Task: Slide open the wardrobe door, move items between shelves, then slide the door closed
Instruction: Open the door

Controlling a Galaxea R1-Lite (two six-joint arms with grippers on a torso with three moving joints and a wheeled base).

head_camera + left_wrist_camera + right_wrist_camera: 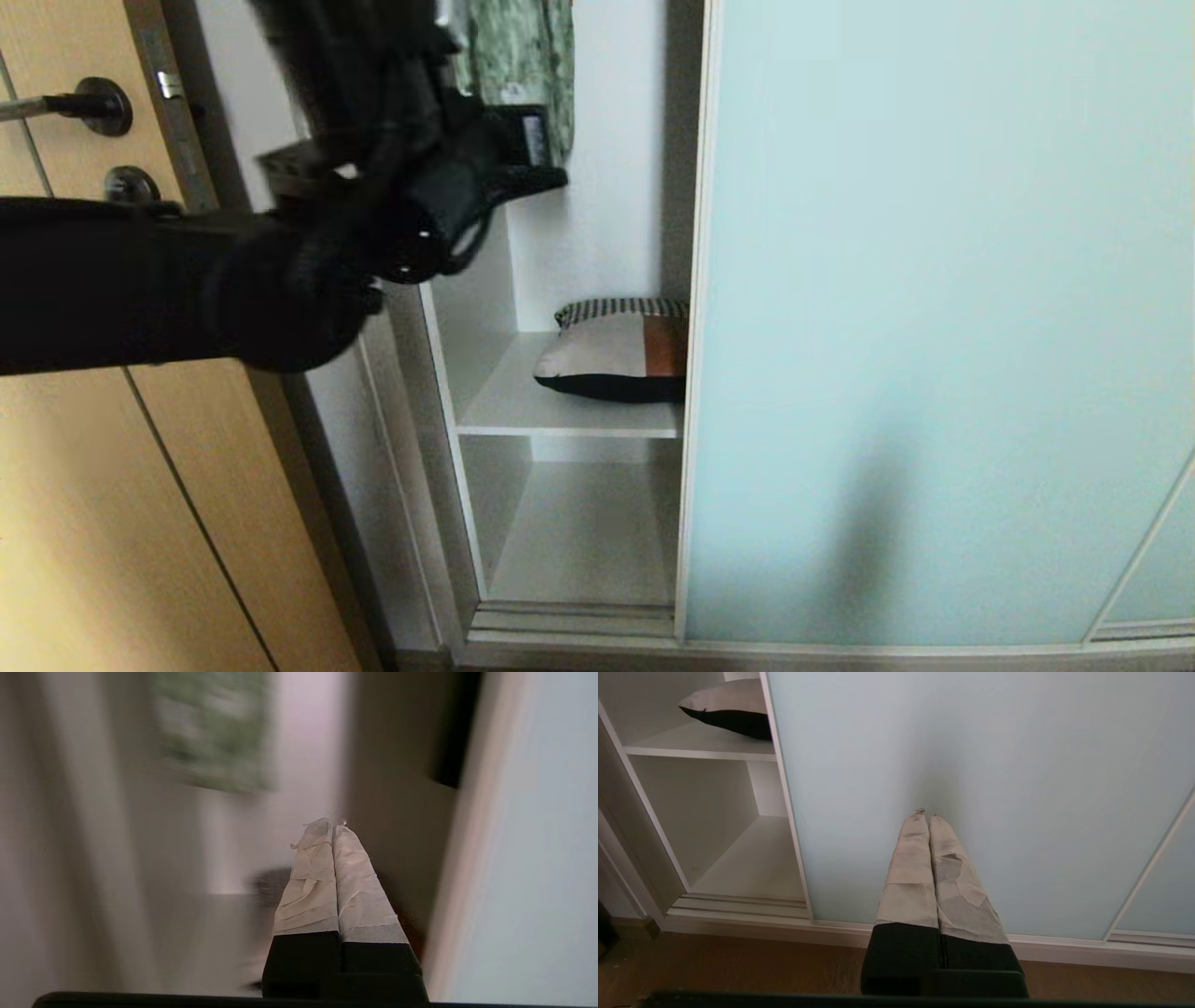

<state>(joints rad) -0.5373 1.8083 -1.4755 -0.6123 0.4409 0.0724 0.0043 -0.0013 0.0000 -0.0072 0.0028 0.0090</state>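
Fingers point(332, 858) of the left arm, pressed together, hover above the cushion point(621, 359) on the shelf point(569, 420).

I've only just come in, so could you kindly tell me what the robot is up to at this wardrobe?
The sliding wardrobe door stands partly open. The left gripper, shut and empty, is raised in front of the opening, near a hanging green floral garment. The cushion lies on the upper shelf, partly behind the door's edge. The right gripper, also shut, points at the door lower down.
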